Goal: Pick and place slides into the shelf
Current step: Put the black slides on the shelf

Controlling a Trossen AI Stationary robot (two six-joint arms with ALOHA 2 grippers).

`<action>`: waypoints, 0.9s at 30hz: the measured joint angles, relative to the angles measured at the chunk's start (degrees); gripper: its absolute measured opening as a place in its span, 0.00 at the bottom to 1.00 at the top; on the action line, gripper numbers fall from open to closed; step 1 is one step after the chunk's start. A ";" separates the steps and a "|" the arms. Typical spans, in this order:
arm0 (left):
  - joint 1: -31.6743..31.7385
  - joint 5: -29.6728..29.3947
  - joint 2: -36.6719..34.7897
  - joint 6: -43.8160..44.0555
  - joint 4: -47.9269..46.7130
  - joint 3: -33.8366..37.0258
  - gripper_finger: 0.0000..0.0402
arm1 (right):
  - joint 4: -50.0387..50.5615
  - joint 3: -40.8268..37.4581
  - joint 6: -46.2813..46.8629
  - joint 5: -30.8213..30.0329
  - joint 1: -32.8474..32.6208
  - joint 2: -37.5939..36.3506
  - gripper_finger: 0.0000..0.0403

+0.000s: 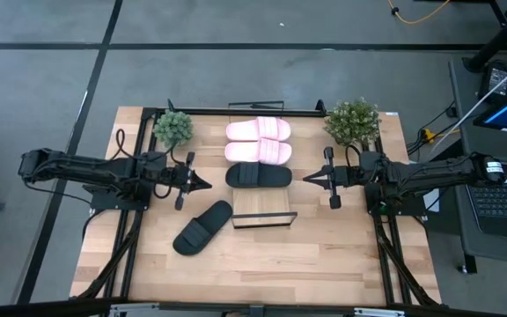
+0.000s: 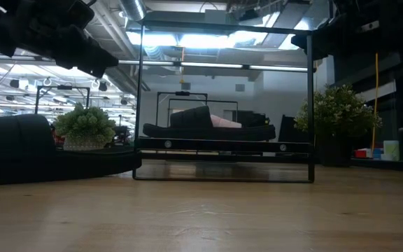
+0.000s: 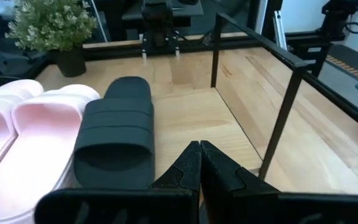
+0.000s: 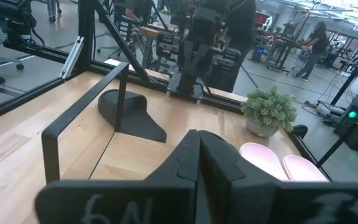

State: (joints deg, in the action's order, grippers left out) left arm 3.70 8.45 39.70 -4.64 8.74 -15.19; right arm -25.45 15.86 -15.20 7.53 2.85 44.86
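Observation:
The shelf (image 1: 262, 204) lies at the table's middle, a light board inside a black frame. On it, from the far end, lie two pink slides (image 1: 258, 129) (image 1: 259, 151) and one black slide (image 1: 259, 176), soles down. The left wrist view shows this black slide (image 3: 115, 127) beside the pink slides (image 3: 17, 143). The second black slide (image 1: 202, 227) rests on the table, left of the shelf's near end, and also shows in the right wrist view (image 4: 132, 115). My left gripper (image 1: 208, 184) is shut just left of the shelf. My right gripper (image 1: 306, 179) is shut just right of it.
Two potted plants stand at the table's far corners, left (image 1: 173, 127) and right (image 1: 352, 121). The shelf's black frame rails (image 3: 288, 106) rise above the board. Bare tabletop (image 1: 324, 264) stretches along the near edge.

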 joint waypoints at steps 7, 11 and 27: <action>-2.14 -0.02 0.02 -0.01 -6.49 -5.19 0.00 | -0.01 0.04 -0.15 0.00 0.00 0.00 0.04; -4.27 -1.00 0.02 -0.02 -10.14 -7.01 0.00 | 0.00 0.04 -0.17 0.00 0.00 0.02 0.04; -23.59 -22.40 0.03 13.41 -29.75 -14.71 0.00 | 0.00 0.07 -0.20 0.00 0.00 0.02 0.03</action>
State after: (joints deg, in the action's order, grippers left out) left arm -19.89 -13.95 39.73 8.77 -21.02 -29.90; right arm -25.45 15.92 -15.40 7.53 2.85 44.88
